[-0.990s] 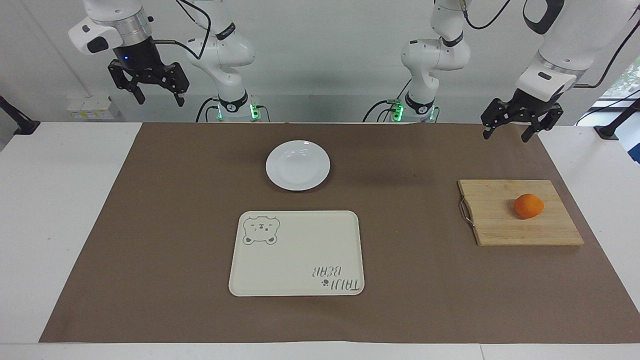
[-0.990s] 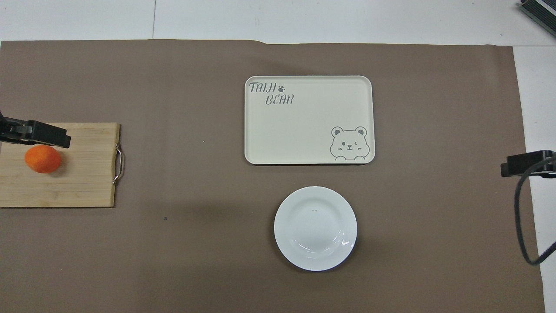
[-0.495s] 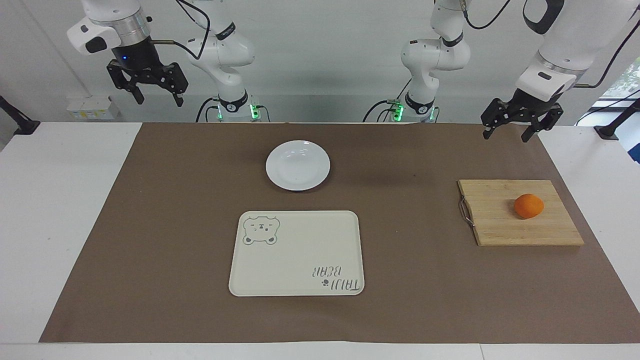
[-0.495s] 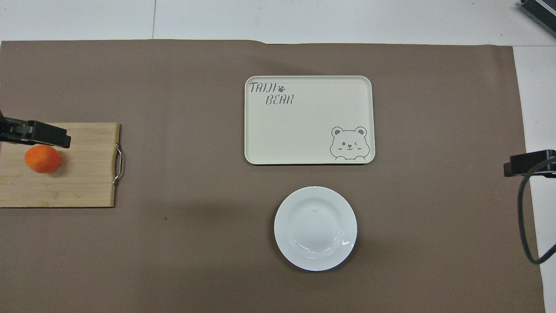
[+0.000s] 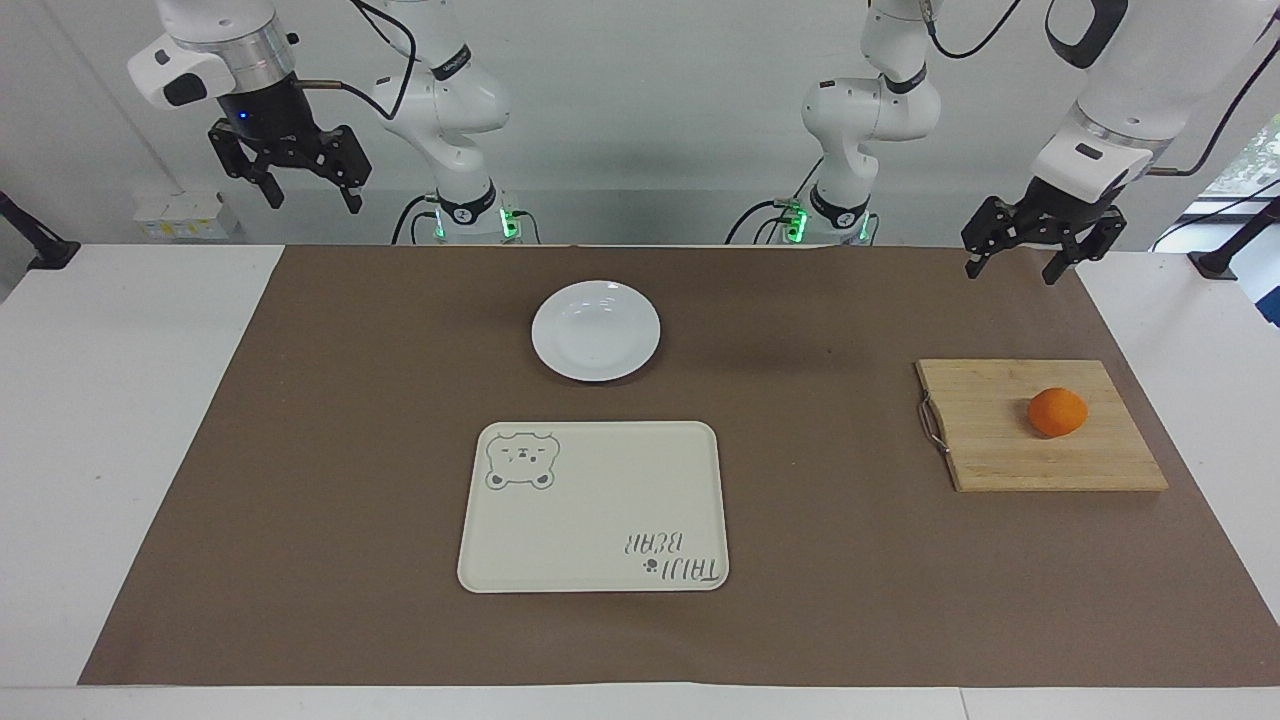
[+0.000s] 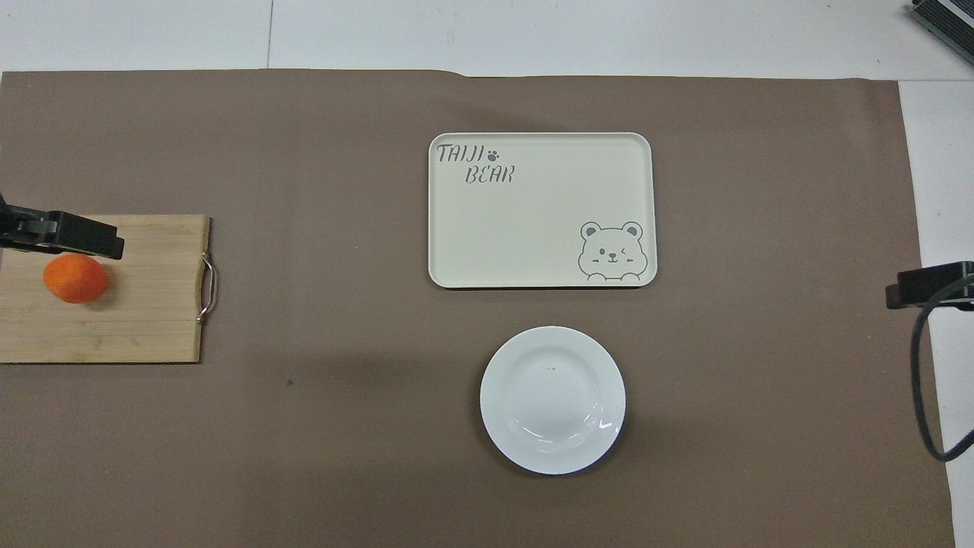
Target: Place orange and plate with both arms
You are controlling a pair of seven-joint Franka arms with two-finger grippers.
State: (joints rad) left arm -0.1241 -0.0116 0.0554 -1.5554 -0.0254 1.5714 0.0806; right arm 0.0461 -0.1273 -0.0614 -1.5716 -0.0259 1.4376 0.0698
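Note:
The orange (image 5: pixel 1057 411) lies on a wooden cutting board (image 5: pixel 985 430) toward the left arm's end of the table; it also shows in the overhead view (image 6: pixel 74 278). The white plate (image 5: pixel 595 330) sits empty on the brown mat, nearer to the robots than the tray, and shows in the overhead view (image 6: pixel 552 399). My left gripper (image 5: pixel 1011 273) is open and empty, up in the air over the mat's edge, well apart from the orange. My right gripper (image 5: pixel 311 203) is open and empty, high over the right arm's end of the table.
A cream rectangular tray (image 5: pixel 594 500) with a bear drawing lies empty mid-table, farther from the robots than the plate. The cutting board has a metal handle (image 5: pixel 931 423) on its side toward the tray. A brown mat (image 5: pixel 320 450) covers most of the table.
My right gripper has hardly moved. The left gripper, orange and plate have not visibly moved.

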